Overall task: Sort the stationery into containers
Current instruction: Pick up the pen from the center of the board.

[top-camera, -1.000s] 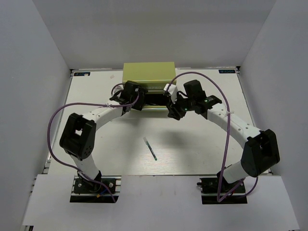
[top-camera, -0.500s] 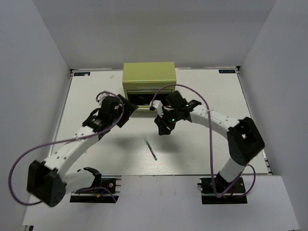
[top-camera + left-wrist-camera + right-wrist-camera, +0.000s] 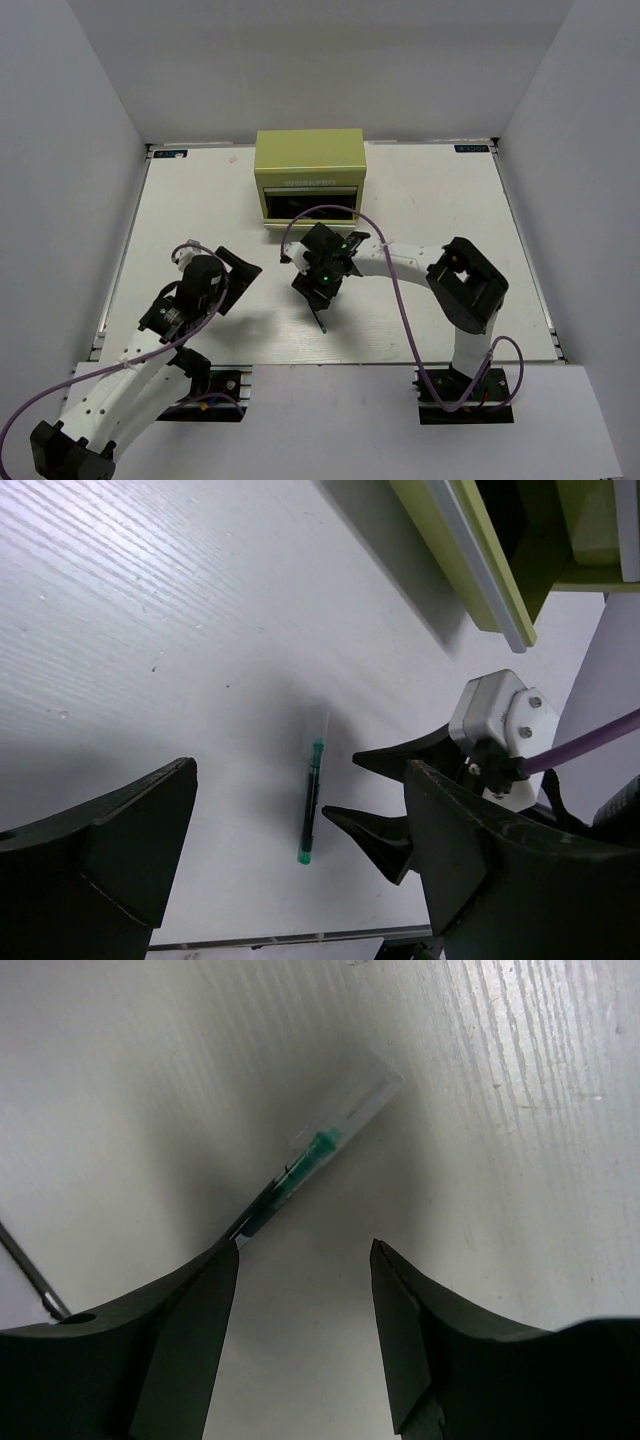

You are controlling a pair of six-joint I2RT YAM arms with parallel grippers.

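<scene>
1. One slim teal-green pen with a clear cap (image 3: 312, 802) lies flat on the bare white table (image 3: 440, 200), out in the open, well apart from the boxy olive yellow-green metal tool chest (image 3: 310, 155) at the far edge.
2. It is the only piece of stationery in sight on the table. No red, blue, pale green or orange-capped pen shows in any view.
3. The chest's lower front drawer (image 3: 470, 555) stands pulled out. Its inside reads as a dark slot from overhead, so what it holds cannot be told.
4. The right gripper (image 3: 305, 1250) hangs low over the pen with its jaws parted and nothing between them. In its wrist view the pen runs diagonally just ahead of the fingertips, one end slipping behind one finger, and it is not pinched.
5. The left gripper (image 3: 300, 768) sits back toward its own side of the table, its jaws spread wide and empty, with its camera looking across at the pen and the other arm's fingers.
6. By this evidence the sorting looks close to its end. If the missing pens are inside the chest, one pick and one drop remain.
7. What is left is to close on the teal-green pen, carry it to the open drawer and release it there. Shutting the drawer may follow, though the task does not say so.
</scene>
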